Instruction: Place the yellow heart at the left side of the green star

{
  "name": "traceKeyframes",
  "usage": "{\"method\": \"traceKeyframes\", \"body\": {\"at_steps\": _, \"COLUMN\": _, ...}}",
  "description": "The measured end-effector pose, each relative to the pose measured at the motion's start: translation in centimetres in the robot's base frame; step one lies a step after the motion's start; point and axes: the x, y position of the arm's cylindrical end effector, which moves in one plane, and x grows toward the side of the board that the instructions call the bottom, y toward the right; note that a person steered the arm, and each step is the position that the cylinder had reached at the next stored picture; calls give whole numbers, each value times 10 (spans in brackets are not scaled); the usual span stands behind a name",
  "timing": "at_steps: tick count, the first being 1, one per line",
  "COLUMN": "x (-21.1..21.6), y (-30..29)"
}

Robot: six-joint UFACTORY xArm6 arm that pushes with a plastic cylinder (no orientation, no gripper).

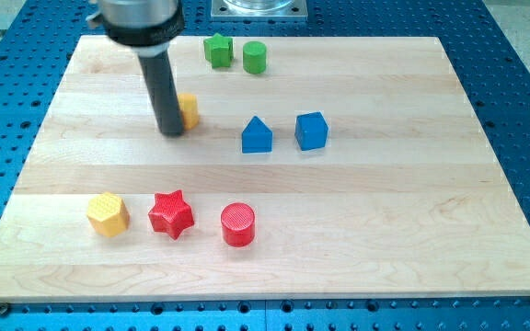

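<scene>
My tip (170,131) touching the yellow heart's (189,110) left side, holding nothing; green star (217,50) toward the view's top-right of the heart.

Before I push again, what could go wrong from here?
My tip sits at the view's left of the yellow heart, hiding part of it. A push from this side would likely drive it rightward, not up to the green star. If pushed too far up, it may knock the star into the green cylinder beside it.
</scene>
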Motion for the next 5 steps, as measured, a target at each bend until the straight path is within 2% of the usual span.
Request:
{"method": "traceKeyframes", "body": {"at_steps": 1, "x": -9, "y": 19}}
{"method": "traceKeyframes", "body": {"at_steps": 2, "x": 9, "y": 44}}
{"method": "traceKeyframes", "body": {"at_steps": 4, "x": -92, "y": 41}}
{"method": "traceKeyframes", "body": {"at_steps": 5, "x": -103, "y": 27}}
